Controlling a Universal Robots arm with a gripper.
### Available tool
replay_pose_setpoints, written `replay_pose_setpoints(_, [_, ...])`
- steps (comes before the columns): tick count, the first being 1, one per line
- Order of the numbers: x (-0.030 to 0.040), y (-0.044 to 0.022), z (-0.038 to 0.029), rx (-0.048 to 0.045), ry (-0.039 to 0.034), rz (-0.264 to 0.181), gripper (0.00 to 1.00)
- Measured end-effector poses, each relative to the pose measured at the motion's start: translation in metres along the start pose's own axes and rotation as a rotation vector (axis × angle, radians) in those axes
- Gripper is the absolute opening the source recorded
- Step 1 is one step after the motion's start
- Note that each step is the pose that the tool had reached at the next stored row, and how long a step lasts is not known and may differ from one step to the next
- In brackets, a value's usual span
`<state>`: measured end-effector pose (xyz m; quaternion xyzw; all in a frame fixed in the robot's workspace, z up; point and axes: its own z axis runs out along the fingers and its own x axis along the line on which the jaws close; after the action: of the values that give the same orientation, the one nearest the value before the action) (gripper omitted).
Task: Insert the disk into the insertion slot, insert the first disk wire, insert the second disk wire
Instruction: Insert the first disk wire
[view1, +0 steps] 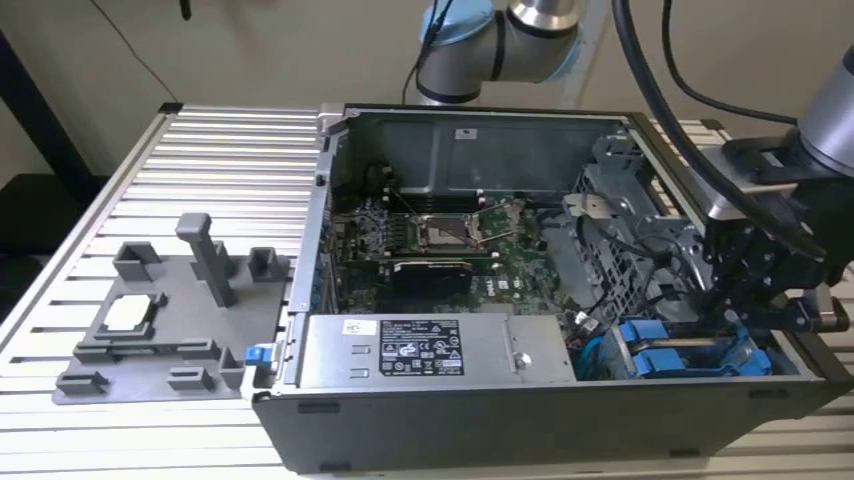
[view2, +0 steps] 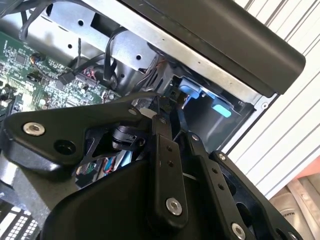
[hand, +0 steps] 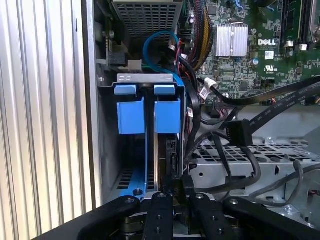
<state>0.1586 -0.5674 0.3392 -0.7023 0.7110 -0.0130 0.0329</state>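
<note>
1. Disk (hand: 169, 150) stands on edge in the slot (hand: 165, 79) of the cage (hand: 107, 150), as the first wrist view shows. Its blue frame runs along the slot, and a second blue frame (hand: 130, 116) sits just beside it in the neighbouring bay.
2. The hand (hand: 179, 186) is at the disk's near end, its tips pressed close together on a dark piece. I cannot tell whether that piece is the disk's own edge or a plug.
3. In the exterior view the arm reaches into the open case (view1: 534, 420) at its low corner on the exterior view's right, where the cage is. The case lies on the slatted surface (view1: 214, 160).
4. Done, as I judge it: the disk is in its slot, or very nearly. The hand hides how fully it is seated.
5. Left: at least one wire. A black plug (hand: 238, 131) hangs free on its cable, apart from the disk. Another black cable curves toward the hand's tips with its end hidden, so the first wire may be the step in hand.
</note>
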Motion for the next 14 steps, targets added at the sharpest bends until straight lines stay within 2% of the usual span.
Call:
replay_pose_setpoints(9, [0.0003, 0.0022, 0.0055, 0.0001, 0.0013, 0.001, 0.19])
replay_pose_setpoints(11, [0.0003, 0.0025, 0.0070, -0.0004, -0.0006, 0.001, 0.19])
replay_pose_setpoints(14, [0.0004, 0.0026, 0.0062, 0.0000, 0.0002, 0.001, 0.20])
